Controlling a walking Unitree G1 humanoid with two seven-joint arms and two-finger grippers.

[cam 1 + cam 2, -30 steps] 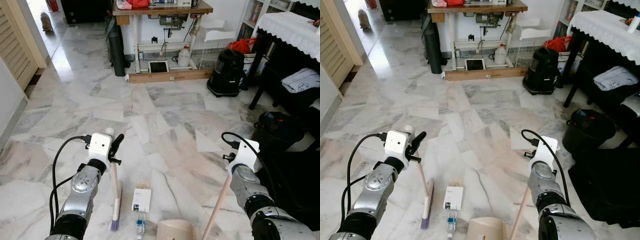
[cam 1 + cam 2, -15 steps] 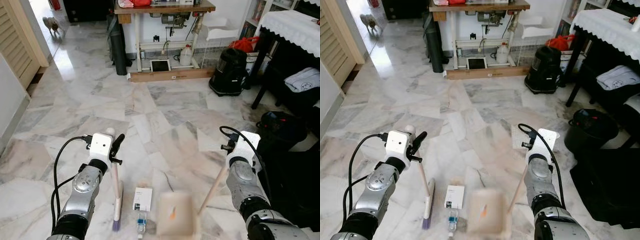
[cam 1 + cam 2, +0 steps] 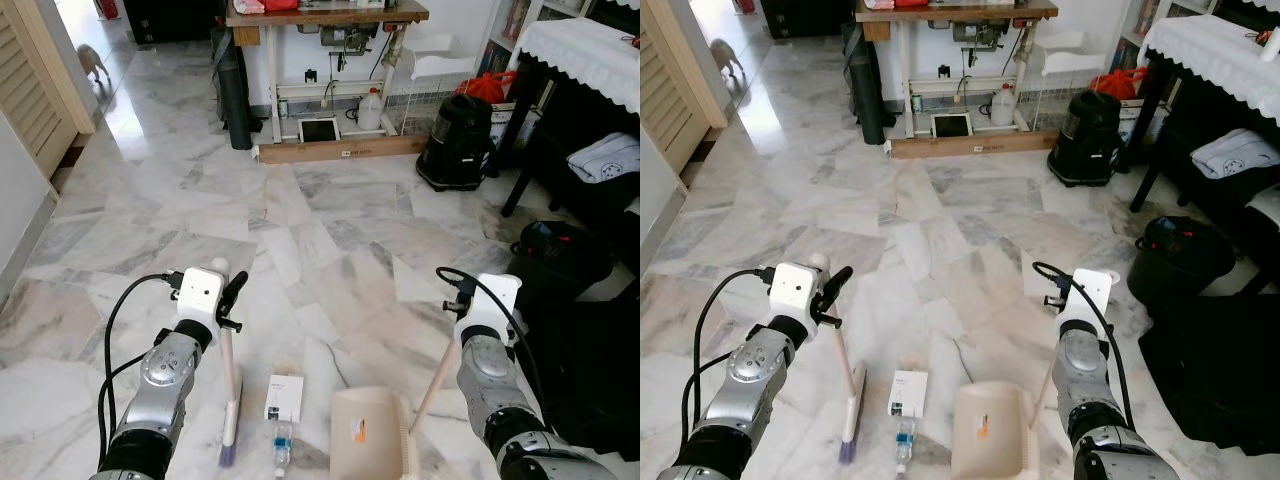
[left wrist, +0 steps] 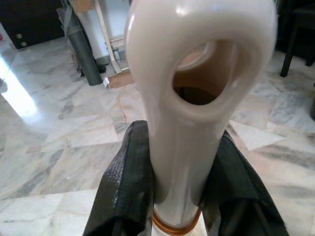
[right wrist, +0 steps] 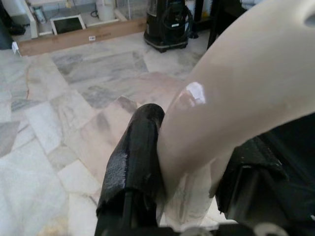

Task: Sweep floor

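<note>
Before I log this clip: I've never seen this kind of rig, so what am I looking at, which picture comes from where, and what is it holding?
This is a walking humanoid robot with two silver arms, each ending in a tool of two black fingers. The two wide pictures come from its head, looking down at a marble floor. The two close-ups come from cameras on its wrists. The left tool is shut on the broom, whose bristles rest on the floor. The right tool is shut on the handle of the dustpan, which sits on the floor in front of the robot. Between broom and dustpan lie a small white box and a small bottle. A black vacuum cleaner stands further back.
</note>
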